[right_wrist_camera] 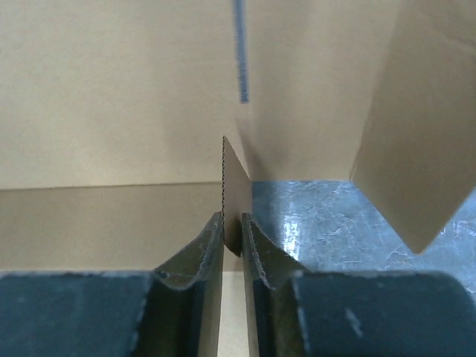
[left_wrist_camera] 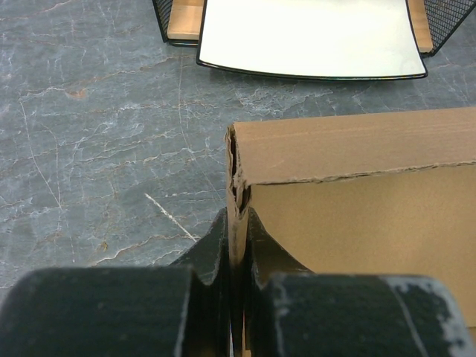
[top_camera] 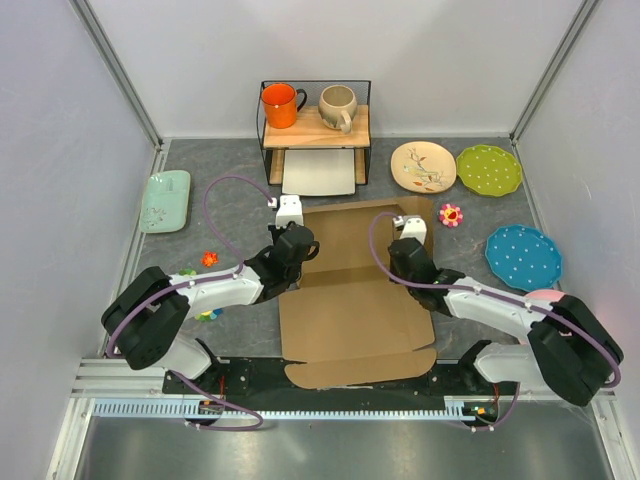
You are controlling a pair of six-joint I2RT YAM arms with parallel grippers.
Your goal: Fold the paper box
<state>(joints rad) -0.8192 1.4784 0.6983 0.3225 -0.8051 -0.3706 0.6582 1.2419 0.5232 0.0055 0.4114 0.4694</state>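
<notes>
The paper box (top_camera: 350, 300) walls are pinched upright between the jaws of the left gripper (left_wrist_camera: 236, 220) and the right gripper (right_wrist_camera: 232, 223). In front of the jaws, the lid panels lie unfolded.

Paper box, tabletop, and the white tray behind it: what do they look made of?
Paper box: corrugated cardboard, matte brown; the fluted edge shows in the right wrist view and the corner is frayed.
Tabletop: grey, veined, stone-look with a slight sheen; could be a printed mat.
White tray: smooth, dark-rimmed, probably glazed ceramic or melamine.
</notes>
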